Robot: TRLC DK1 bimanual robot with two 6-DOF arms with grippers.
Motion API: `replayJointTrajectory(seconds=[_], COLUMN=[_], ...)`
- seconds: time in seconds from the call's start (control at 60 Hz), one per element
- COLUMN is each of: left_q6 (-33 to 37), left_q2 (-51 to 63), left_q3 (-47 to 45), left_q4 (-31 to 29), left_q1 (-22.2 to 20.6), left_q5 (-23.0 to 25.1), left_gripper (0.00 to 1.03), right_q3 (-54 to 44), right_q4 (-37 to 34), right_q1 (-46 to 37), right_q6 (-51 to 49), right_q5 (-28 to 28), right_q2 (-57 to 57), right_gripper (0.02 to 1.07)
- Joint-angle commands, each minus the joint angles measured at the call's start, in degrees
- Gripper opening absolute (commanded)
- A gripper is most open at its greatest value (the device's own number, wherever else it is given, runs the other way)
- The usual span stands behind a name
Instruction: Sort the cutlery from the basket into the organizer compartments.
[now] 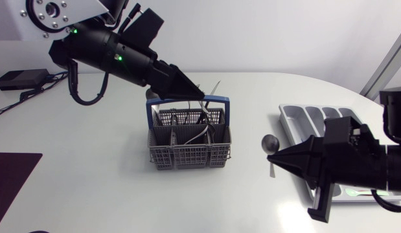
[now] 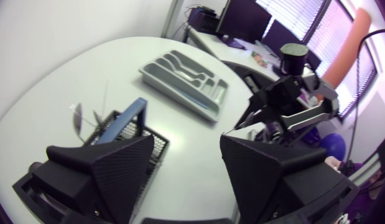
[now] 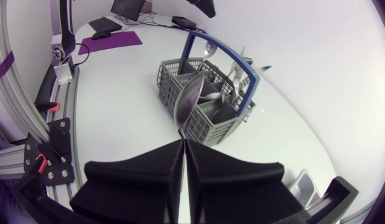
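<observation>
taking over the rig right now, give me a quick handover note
Left gripper: fingers open, empty, above the basket.
Right gripper: shut on a spoon, held between basket and organizer, touching neither.
Done: one spoon is out of the basket.
Left: put that spoon in an organizer compartment, then sort the cutlery in the basket. The organizer already holds something.

One basket (image 1: pixel 187 157), one organizer (image 1: pixel 296 120), two end effectors (image 1: pixel 199 95) (image 1: pixel 272 157), cutlery (one spoon (image 1: pixel 270 143) gripped).
</observation>
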Motion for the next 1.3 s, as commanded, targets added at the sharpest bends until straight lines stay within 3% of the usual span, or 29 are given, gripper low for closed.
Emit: replayJointTrajectory(seconds=[0.0,0.35,0.45,0.967,1.283], left_q6=[0.8,0.8,0.72,0.28,-0.34], left_q2=[0.67,4.72,5.77,9.11,10.16], left_q3=[-2.74,-9.24,-9.86,-8.28,-6.96], left_q4=[1.09,9.18,10.58,11.11,11.11], left_q1=[-1.56,-11.75,-13.24,-14.04,-15.35], left_q5=[-4.76,-30.34,-33.94,-37.2,-39.66], left_gripper=[0.77,0.74,0.74,0.74,0.74], right_q3=[-2.27,-3.15,-3.94,-0.25,6.08], right_q4=[-1.98,-10.86,-11.56,-11.56,-5.85], right_q1=[-5.61,-32.94,-39.01,-68.19,-75.31], right_q6=[-5.4,-26.23,-31.86,-64.64,-71.76], right_q5=[-1.68,-12.4,-13.37,-15.48,-14.69], right_q2=[-1.14,2.2,4.22,22.77,36.22], right_gripper=[0.08,0.08,0.08,0.08,0.08])
